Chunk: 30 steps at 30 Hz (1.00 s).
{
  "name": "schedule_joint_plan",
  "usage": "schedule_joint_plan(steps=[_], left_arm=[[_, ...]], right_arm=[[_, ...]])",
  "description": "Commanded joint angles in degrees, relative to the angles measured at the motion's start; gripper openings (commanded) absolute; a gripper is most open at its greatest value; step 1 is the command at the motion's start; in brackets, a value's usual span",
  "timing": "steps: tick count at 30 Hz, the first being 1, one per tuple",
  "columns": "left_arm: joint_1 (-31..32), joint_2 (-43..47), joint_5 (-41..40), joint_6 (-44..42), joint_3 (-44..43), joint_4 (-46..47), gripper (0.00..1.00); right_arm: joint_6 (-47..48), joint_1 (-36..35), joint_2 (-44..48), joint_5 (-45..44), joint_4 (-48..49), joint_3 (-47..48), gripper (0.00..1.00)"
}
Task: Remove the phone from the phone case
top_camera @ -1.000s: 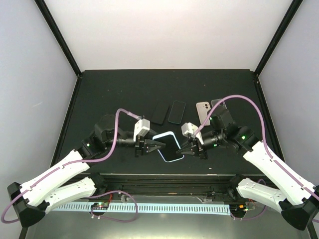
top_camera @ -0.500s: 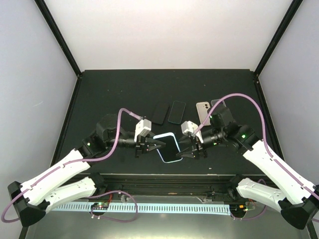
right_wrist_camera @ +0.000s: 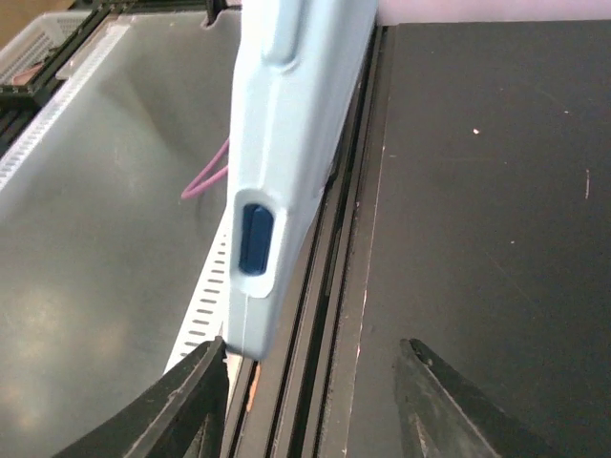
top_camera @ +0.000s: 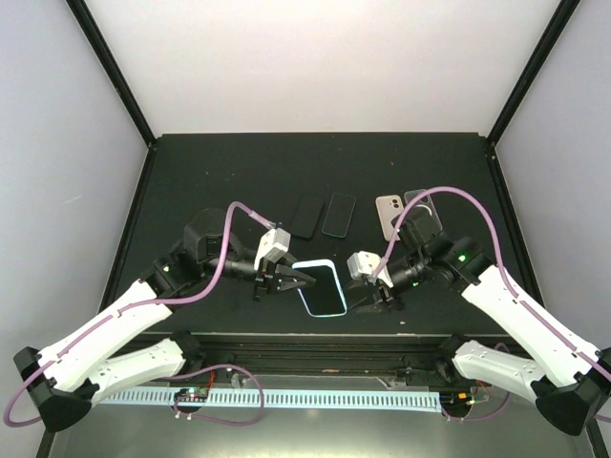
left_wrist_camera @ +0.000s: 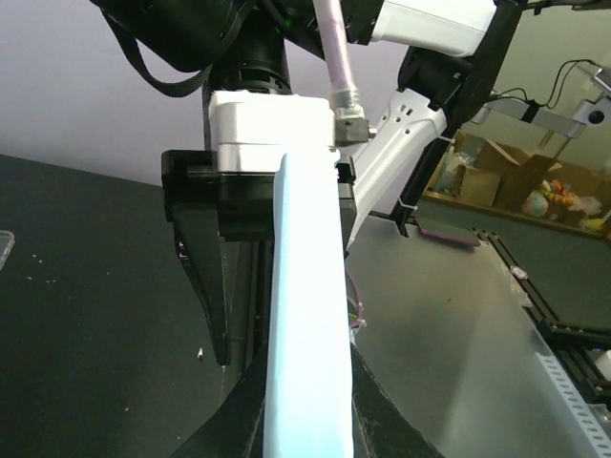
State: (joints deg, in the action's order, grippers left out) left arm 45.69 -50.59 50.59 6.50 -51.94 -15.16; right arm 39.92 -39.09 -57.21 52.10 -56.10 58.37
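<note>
The phone in its light blue case (top_camera: 320, 286) is held above the table's near middle, screen up. My left gripper (top_camera: 291, 280) is shut on the case's left edge. In the left wrist view the case (left_wrist_camera: 305, 315) runs edge-on between the jaws of my left gripper (left_wrist_camera: 305, 425). My right gripper (top_camera: 370, 288) is open at the case's right side. In the right wrist view the case (right_wrist_camera: 286, 143), with a dark blue side button (right_wrist_camera: 258, 239), hangs just above the left finger of my right gripper (right_wrist_camera: 315, 386), and the jaws stand wide apart.
Further back on the black table (top_camera: 220, 181) lie a black phone (top_camera: 306, 217), a dark blue phone (top_camera: 339, 214), a beige phone case (top_camera: 389, 215) and a clear one (top_camera: 422, 198) partly behind the right arm. The table's near edge rail (right_wrist_camera: 348, 286) runs just below the case.
The cased phone has turned more upright in the top view and shifted slightly toward the near edge. The right wrist has moved slightly toward the near edge. The left gripper keeps its hold.
</note>
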Motion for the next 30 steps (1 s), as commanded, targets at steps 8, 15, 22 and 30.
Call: schedule_joint_plan(steps=[8, 15, 22, 30], left_arm=[[-0.7, 1.4, 3.1, 0.7, -0.3, 4.2, 0.02], [-1.2, 2.2, -0.3, 3.2, 1.7, 7.1, 0.02], [-1.8, 2.9, -1.3, 4.9, 3.4, 9.4, 0.02], [-2.2, 2.5, -1.4, 5.7, 3.9, 10.3, 0.02]], right_arm=[[4.7, -0.6, -1.8, 3.2, -2.9, -0.5, 0.44], [-1.5, -1.6, -0.2, 3.5, 3.2, -2.9, 0.44], [0.3, -1.7, 0.2, 3.7, 0.7, -2.2, 0.39], [1.6, -1.8, 0.2, 3.7, -0.3, -2.3, 0.30]])
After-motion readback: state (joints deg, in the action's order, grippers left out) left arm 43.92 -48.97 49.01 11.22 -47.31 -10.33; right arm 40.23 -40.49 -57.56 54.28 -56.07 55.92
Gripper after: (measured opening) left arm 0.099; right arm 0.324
